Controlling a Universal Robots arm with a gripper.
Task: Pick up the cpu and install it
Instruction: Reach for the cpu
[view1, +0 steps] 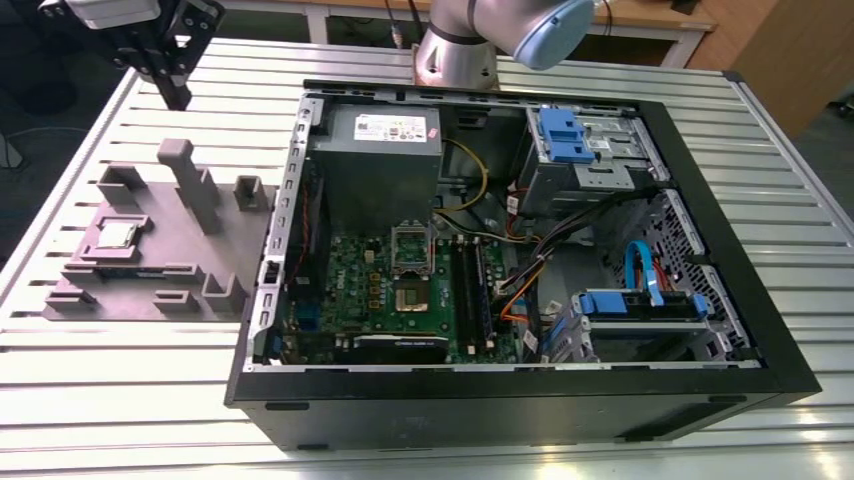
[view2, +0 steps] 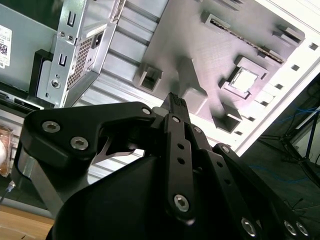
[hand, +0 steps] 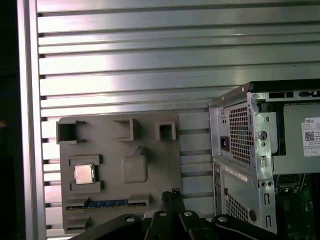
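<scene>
The cpu (view1: 116, 236) is seated in a grey fixture (view1: 147, 272) on the counter (view1: 120, 400), beside an opened computer case (view1: 534, 400); the gripper (view1: 175, 98) is seen well apart from it.

Slatted table (view1: 134, 400) bears a grey holder (view1: 160, 252) and computer case (view1: 507, 405).

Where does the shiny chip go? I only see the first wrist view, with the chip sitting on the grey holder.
Observer: The exterior view looks down into the open computer case. A green motherboard lies flat inside, with a square socket near its middle.
Operator: Is the claw touching the chip?
Observer: No. In the exterior view the gripper hangs in the air past the far end of the grey holder, well apart from the cpu lying in its recess.
</scene>
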